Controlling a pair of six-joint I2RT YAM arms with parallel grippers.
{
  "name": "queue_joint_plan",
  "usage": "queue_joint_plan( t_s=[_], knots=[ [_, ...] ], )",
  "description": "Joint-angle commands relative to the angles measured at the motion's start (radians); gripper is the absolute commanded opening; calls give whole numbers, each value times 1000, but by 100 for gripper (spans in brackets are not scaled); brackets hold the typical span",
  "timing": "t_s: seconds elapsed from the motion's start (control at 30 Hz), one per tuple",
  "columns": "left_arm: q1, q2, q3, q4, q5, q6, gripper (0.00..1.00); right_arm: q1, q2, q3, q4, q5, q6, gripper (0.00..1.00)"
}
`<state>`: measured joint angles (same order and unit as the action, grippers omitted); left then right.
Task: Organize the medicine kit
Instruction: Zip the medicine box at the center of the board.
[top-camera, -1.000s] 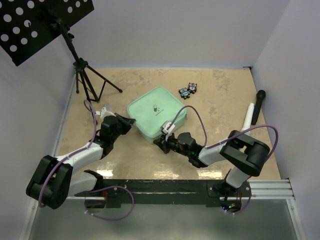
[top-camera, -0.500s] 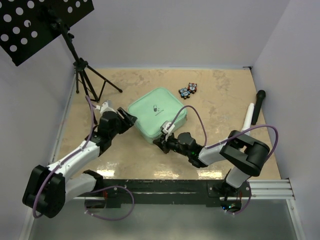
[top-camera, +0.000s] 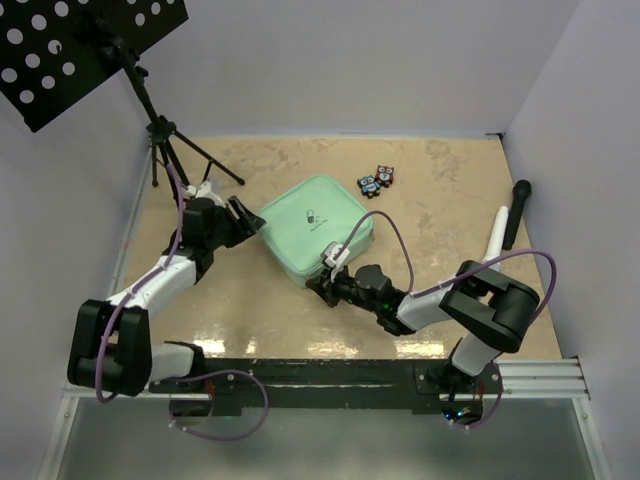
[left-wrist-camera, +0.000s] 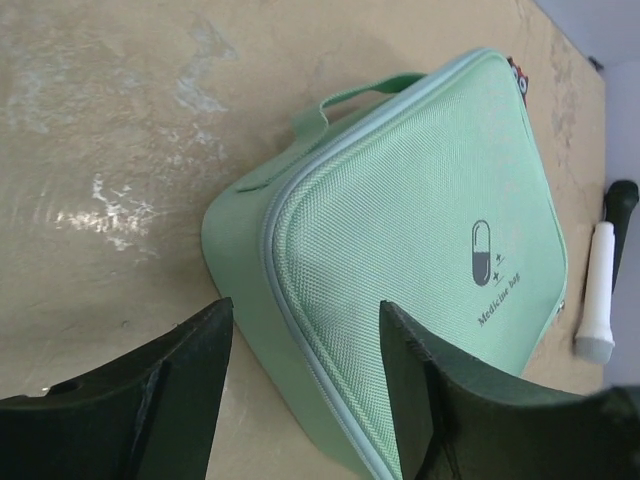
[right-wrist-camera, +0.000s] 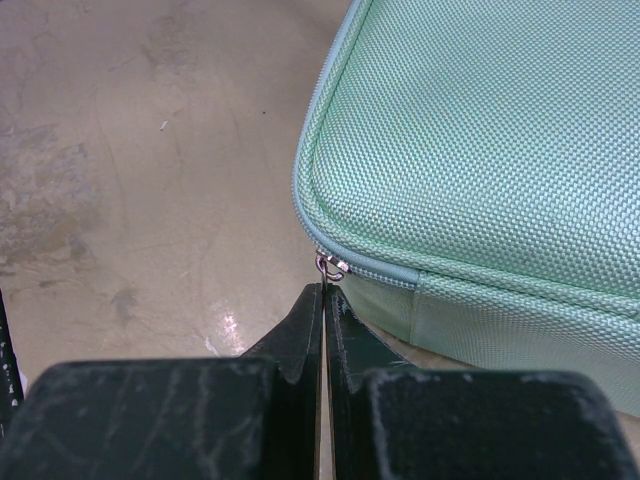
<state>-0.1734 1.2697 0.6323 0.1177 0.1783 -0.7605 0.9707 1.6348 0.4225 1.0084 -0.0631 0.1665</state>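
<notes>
One medicine kit (top-camera: 315, 225), zipper (right-wrist-camera: 330, 266) at right jaws' tips

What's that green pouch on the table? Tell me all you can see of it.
The medicine kit is a mint-green, rounded-rectangular case of woven fabric, closed, lying flat on the table. Its lid carries a pill symbol and "Medicine bag"; a fabric handle sits on one side. The right gripper is shut on its zipper pull at a corner; the left gripper hangs open by another.
</notes>
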Motion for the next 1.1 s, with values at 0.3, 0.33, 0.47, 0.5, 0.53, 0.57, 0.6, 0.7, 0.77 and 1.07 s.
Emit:
queue_joint_plan(
  t_s=[0.3,0.33,0.47,0.5,0.53,0.57,0.6,0.7,0.77,1.07],
  knots=[
    [64,198,230,-3,170,260,80,13,-18,13,52,-17,-10,0],
    [64,221,254,-7,181,274,81,13,-20,13,50,-18,-12,0],
    [64,304,294,-7,289,314,79,13,-16,15,50,-20,-12,0],
    [63,313,291,2,314,322,79,13,-18,15,48,-20,-12,0],
    [63,321,287,10,325,329,78,13,-18,13,48,-18,-12,0],
    [64,332,287,7,334,337,77,13,-20,13,48,-18,-12,0],
    [64,345,287,7,352,346,75,13,-18,13,48,-18,-12,0],
    [64,379,299,-12,407,362,70,13,-15,15,50,-18,-12,0],
    [64,388,305,-26,437,374,65,13,-13,13,52,-18,-13,0],
    [66,378,285,-27,483,382,19,11,-12,7,67,-11,-4,0]
  ],
)
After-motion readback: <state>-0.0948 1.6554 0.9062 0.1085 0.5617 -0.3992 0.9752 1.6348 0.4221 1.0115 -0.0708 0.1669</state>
